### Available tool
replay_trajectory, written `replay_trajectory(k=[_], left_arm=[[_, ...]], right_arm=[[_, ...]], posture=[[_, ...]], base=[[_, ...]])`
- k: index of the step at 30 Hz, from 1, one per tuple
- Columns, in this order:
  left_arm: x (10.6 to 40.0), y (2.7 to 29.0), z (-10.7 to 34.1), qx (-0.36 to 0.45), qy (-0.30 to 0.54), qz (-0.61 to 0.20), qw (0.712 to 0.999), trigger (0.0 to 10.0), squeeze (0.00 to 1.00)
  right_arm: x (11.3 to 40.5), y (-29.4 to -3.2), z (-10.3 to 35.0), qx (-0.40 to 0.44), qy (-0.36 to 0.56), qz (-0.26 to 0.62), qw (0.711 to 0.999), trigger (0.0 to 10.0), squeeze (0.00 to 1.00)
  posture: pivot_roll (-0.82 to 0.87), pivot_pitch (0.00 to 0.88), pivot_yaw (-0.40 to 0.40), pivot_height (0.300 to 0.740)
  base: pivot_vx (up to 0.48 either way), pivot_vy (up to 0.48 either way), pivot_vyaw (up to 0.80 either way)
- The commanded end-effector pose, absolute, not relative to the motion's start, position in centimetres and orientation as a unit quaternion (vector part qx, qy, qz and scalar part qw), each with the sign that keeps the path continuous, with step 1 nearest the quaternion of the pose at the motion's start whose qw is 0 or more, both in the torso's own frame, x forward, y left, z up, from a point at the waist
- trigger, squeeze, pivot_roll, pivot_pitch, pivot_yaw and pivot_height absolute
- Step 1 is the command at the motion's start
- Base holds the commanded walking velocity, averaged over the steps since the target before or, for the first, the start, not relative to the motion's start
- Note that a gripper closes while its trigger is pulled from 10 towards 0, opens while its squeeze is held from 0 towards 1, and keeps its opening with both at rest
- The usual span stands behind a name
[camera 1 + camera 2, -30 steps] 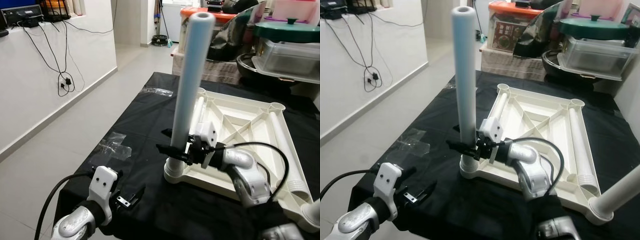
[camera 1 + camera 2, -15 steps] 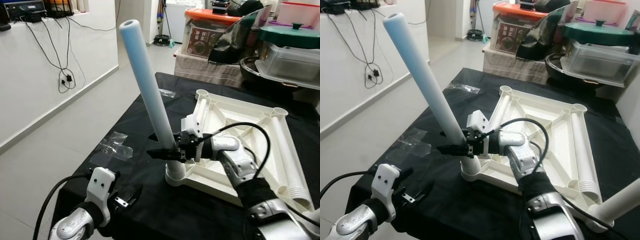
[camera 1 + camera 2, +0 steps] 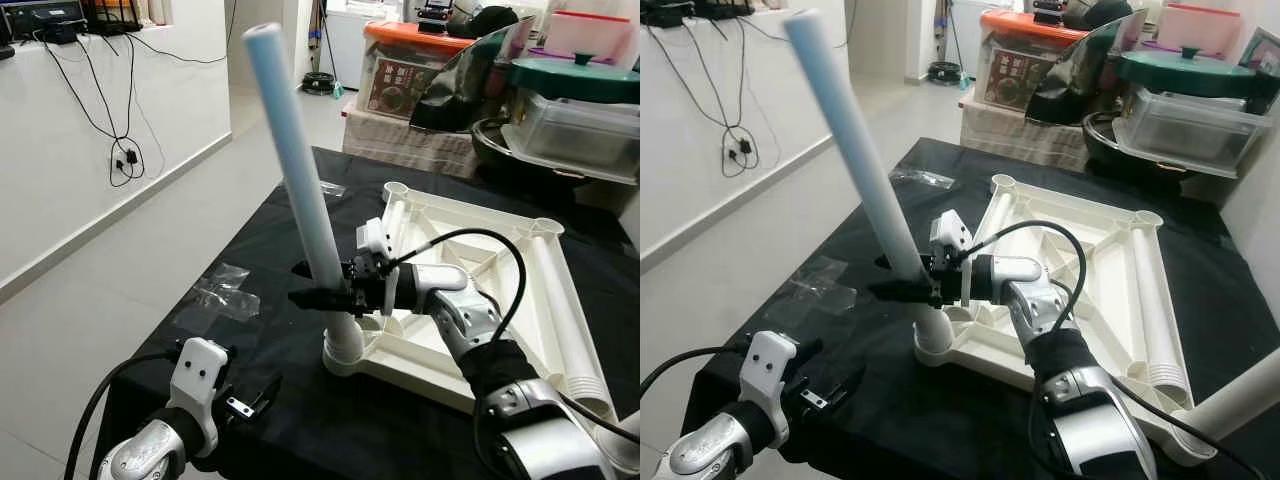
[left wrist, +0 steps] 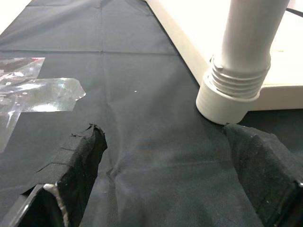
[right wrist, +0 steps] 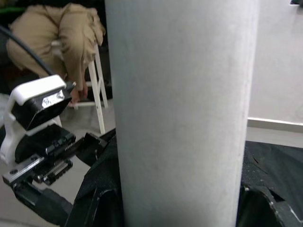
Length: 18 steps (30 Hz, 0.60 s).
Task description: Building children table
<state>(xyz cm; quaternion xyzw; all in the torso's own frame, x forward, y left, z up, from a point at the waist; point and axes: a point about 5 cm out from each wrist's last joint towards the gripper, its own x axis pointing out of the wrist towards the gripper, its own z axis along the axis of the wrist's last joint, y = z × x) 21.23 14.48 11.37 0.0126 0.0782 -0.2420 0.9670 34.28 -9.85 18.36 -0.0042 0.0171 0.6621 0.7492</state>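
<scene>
A white children's table top point(image 3: 470, 262) lies upside down on the black cloth. A long pale leg point(image 3: 295, 170) stands in its near left corner socket point(image 3: 343, 352), leaning to the left. My right gripper point(image 3: 318, 290) is shut on the leg low down, just above the socket; in the right wrist view the leg point(image 5: 182, 109) sits between the fingers. My left gripper point(image 3: 252, 394) hovers open near the table's front left edge, its fingers point(image 4: 80, 156) spread before the socket point(image 4: 232, 94). A second leg point(image 3: 1240, 385) stands in the near right corner.
Two loose legs point(image 3: 562, 300) lie inside the table top. Clear plastic wrap point(image 3: 225, 292) lies on the cloth at left. Boxes and lidded containers point(image 3: 415, 75) crowd the back. The cloth's left edge drops to the floor. A seated person point(image 5: 61, 28) shows in the right wrist view.
The leg stood upright a second ago, then swung far to the left, and now leans less. My right gripper stayed on it. The head camera shifted. My left gripper kept its place.
</scene>
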Motion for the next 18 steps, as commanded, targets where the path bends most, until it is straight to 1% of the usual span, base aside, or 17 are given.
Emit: replay_trajectory(k=[1, 9, 11, 12, 13, 16, 17, 18], left_arm=[[21.13, 14.14, 11.47, 0.011, 0.075, -0.245, 0.967, 10.0, 0.00], [21.01, 14.11, 11.37, 0.012, 0.077, -0.245, 0.966, 10.0, 0.00], [21.03, 14.14, 11.38, 0.013, 0.078, -0.245, 0.966, 10.0, 0.00], [21.04, 14.17, 11.38, 0.014, 0.078, -0.246, 0.966, 10.0, 0.00], [21.04, 14.17, 11.38, 0.014, 0.078, -0.246, 0.966, 10.0, 0.00], [21.05, 14.19, 11.37, 0.014, 0.078, -0.248, 0.965, 10.0, 0.00], [21.07, 14.20, 11.37, 0.015, 0.078, -0.248, 0.966, 10.0, 0.00], [21.07, 14.20, 11.37, 0.015, 0.078, -0.248, 0.966, 10.0, 0.00]], right_arm=[[33.73, -9.22, 16.53, 0.036, 0.052, 0.674, 0.736, 10.0, 0.00], [33.33, -9.06, 15.93, 0.048, 0.045, 0.674, 0.735, 10.0, 0.00], [33.18, -9.06, 15.79, 0.056, 0.038, 0.667, 0.742, 10.0, 0.00], [33.13, -9.11, 15.68, 0.058, 0.033, 0.659, 0.749, 10.0, 0.00], [33.13, -9.11, 15.68, 0.058, 0.033, 0.659, 0.749, 10.0, 0.00], [33.10, -9.28, 15.54, 0.066, 0.020, 0.632, 0.772, 10.0, 0.00], [33.43, -9.41, 15.62, 0.079, 0.012, 0.592, 0.802, 10.0, 0.00], [33.43, -9.41, 15.62, 0.079, 0.012, 0.592, 0.802, 10.0, 0.00]], posture=[[0.09, 0.000, -0.107, 0.740], [0.09, 0.000, -0.100, 0.740], [0.09, 0.000, -0.096, 0.740], [0.08, 0.000, -0.092, 0.740], [0.08, 0.000, -0.092, 0.740], [0.08, 0.000, -0.091, 0.740], [0.08, 0.000, -0.091, 0.740], [0.08, 0.000, -0.091, 0.740]], base=[[0.000, 0.000, 0.00], [0.000, 0.000, 0.00], [0.000, 0.000, 0.00], [0.000, 0.000, 0.00], [0.000, 0.000, 0.00], [0.000, 0.000, 0.00], [0.000, 0.000, 0.00], [0.000, 0.000, 0.00]])
